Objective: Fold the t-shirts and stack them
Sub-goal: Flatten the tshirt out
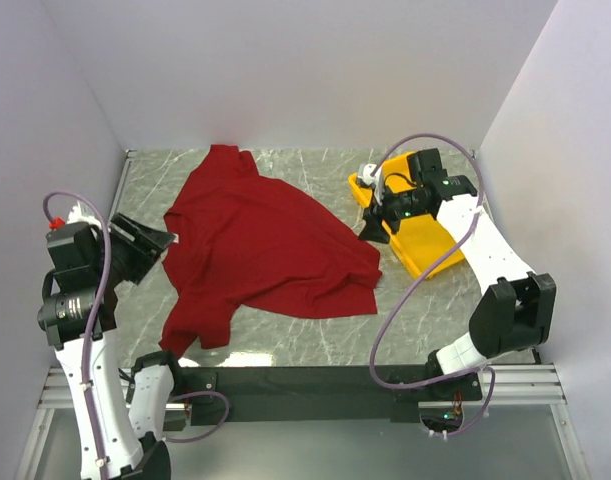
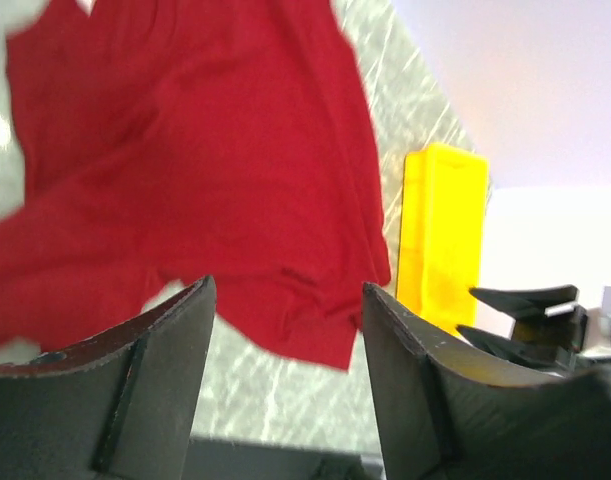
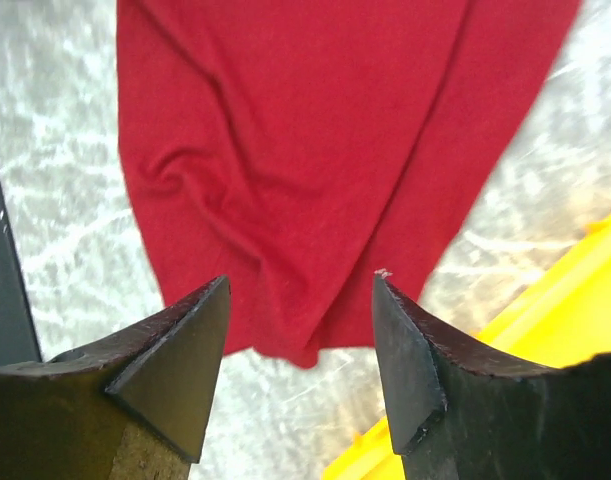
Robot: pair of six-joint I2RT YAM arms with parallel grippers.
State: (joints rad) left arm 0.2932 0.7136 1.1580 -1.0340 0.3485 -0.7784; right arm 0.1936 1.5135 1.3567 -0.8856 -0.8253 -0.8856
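1. The red t-shirt (image 1: 260,250) lies crumpled and unfolded over the middle of the counter (image 1: 315,340). One end reaches the far edge left of centre, and a narrow part, probably a sleeve, trails toward the near-left corner. No folded stack can be seen, so the task seems to be at its start.
2. A yellow container (image 1: 425,245) sits close to the right edge, just beside the shirt's right side. The shirt does not appear to lie in it.
3. The left tool (image 1: 150,245) hangs at the left edge of the counter, just beside the shirt. In its wrist view the left tool (image 2: 287,285) has its fingers spread and nothing between them.
4. The right tool (image 1: 373,228) is over the container's inner side, near the shirt's right border. The wrist view shows the right tool (image 3: 300,280) spread wide and empty, with a rounded fold of red cloth below it.
5. The shirt is judged to be light, limp and thin. It should sag from any single hold and slide easily on the smooth counter.
6. Good holds would be a hem corner or a shoulder seam, pinched through both layers, one per tool. Lifting it taut between them could then flatten it.
7. A grip on a mid-cloth wrinkle would likely only bunch it further.
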